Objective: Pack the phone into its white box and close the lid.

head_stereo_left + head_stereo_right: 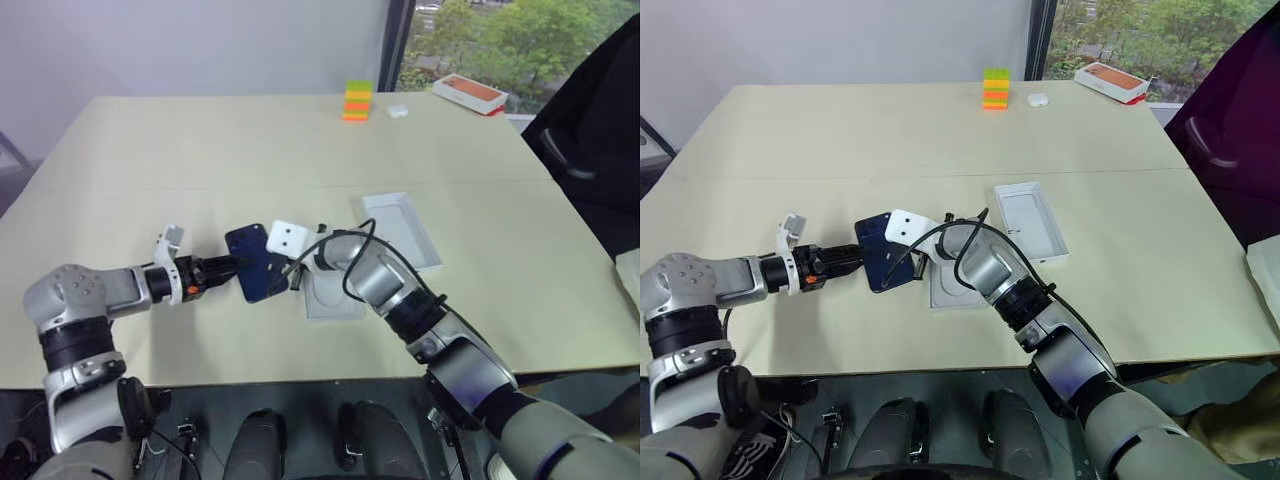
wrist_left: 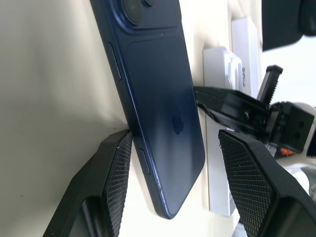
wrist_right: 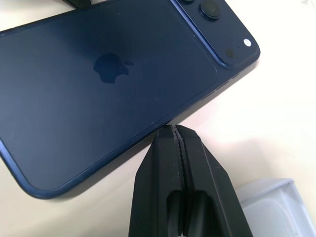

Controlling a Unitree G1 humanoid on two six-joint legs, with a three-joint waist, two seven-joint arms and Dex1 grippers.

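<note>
Silver-grey jointed arms with black cuffs, looping black cable, orange wrist accents, black cross-hatched fingers (image 2: 116, 182).

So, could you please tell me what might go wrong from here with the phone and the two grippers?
1. The left gripper is open around the phone, and one of its fingers seems to touch only the edge; closing could flip or slide the phone.
2. The shut right gripper presses at the phone's opposite edge, so an uneven push may skid it across the table.
3. The white box sits right behind the right gripper and could get nudged.
</note>
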